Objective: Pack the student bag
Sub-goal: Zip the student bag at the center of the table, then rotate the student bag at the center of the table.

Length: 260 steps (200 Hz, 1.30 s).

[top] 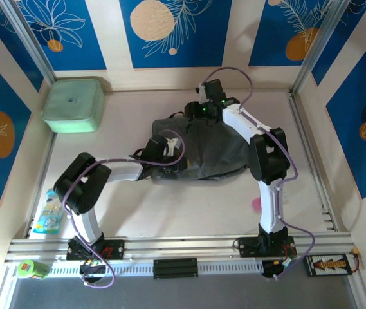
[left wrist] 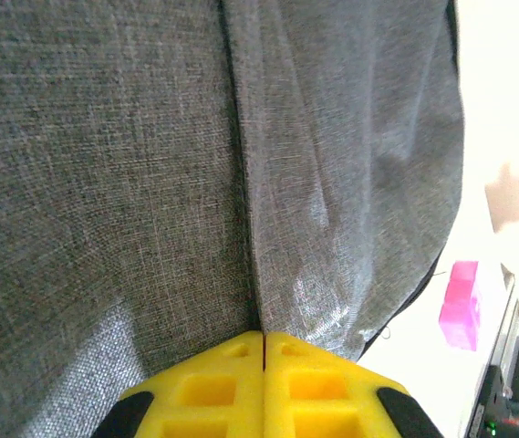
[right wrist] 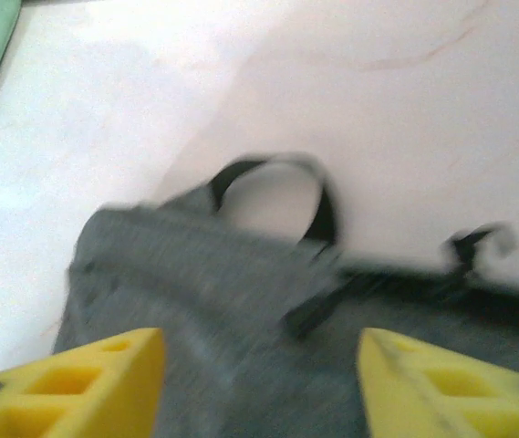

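The desk (top: 170, 212) is walled on three sides, with bare room left in front of the bag and to its right. The bag (top: 218, 151) is laid flat near the middle, and its long axis is judged to run roughly across the desk, left to right. A mint box (top: 73, 104) is set in the far left corner, well apart from it.

The left claw (left wrist: 264, 336) is closed tight at the bag's near left edge. A fold in the cloth runs straight into its tips, but whether cloth is pinched cannot be told. The right claw (right wrist: 259, 342) is held wide, with nothing between its fingers, over the bag's far edge. The grey cloth lies directly below and ahead of it, and the black handle loop (right wrist: 273, 196) lies just beyond. The right arm is thus judged nearer to the handle.

A small pink block (left wrist: 461, 306) is seen on the desk just off the bag's near right edge.
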Motion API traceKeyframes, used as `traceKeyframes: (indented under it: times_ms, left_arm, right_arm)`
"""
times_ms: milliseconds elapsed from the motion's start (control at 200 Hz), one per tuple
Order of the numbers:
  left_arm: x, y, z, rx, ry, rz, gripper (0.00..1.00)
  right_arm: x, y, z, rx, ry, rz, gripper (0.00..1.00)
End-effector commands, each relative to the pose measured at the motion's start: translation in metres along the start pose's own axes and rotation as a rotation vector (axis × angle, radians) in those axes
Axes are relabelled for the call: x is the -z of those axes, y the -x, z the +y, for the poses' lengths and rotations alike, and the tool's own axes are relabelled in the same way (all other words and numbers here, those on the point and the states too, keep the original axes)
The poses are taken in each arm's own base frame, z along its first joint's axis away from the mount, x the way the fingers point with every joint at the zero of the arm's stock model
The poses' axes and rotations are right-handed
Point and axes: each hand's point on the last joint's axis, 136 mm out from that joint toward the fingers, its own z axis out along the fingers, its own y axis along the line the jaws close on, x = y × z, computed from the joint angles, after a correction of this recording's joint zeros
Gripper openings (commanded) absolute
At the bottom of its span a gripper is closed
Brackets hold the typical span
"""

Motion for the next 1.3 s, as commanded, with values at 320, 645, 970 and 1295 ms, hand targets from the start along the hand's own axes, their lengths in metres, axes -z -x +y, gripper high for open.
traceKeyframes:
  times_ms: [320,645,970,1295]
  left_arm:
    - [0.038,-0.016,0.035,0.059,0.244,0.02,0.33]
    - [0.064,0.009,0.088,0.202,0.46,-0.061,0.43]
    - [0.056,0.068,0.124,0.228,0.464,-0.06,0.47]
    - [0.046,0.143,0.1,0.117,0.435,-0.089,0.53]
  right_arm:
    - [-0.005,0.009,-0.1,-0.156,-0.24,0.132,0.76]
    - [0.006,-0.057,-0.114,-0.273,-0.239,0.297,0.68]
    - [0.078,-0.171,-0.071,-0.43,-0.172,0.412,0.51]
    - [0.119,-0.238,-0.003,-0.466,-0.055,0.451,0.5]
